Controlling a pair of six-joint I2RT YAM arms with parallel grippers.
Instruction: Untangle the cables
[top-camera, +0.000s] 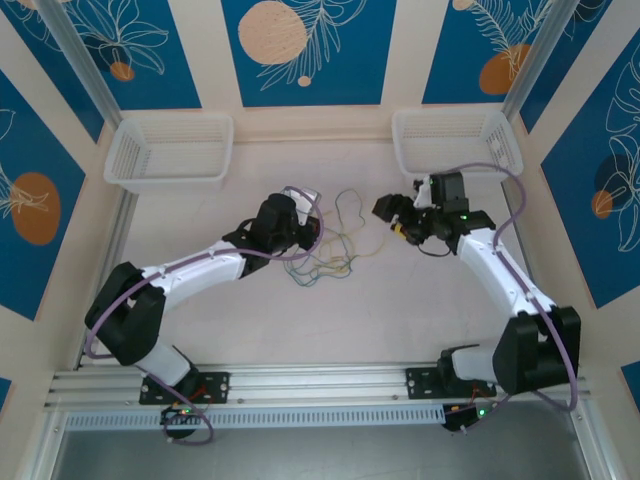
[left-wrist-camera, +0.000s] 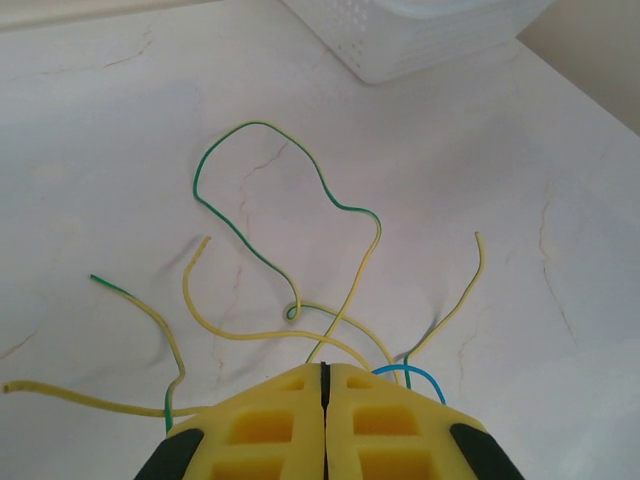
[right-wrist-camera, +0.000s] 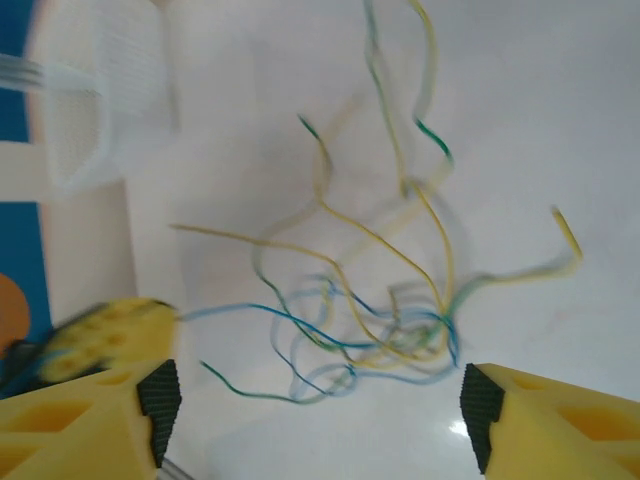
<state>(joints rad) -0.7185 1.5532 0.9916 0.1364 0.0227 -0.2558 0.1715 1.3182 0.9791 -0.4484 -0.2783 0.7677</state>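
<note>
Left fingers (left-wrist-camera: 268, 432) on cables (left-wrist-camera: 290, 311) (two baskets (top-camera: 168, 172))

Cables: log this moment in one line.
cables: thin blue, green and pale yellow wires, tangled on white table | left fingers: shut, wires at tips | right fingers: open, facing tangle, holding nothing

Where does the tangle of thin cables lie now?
In the top view the cables lie at the middle of the table, between the left tool and the right tool, reaching the left one.
</note>
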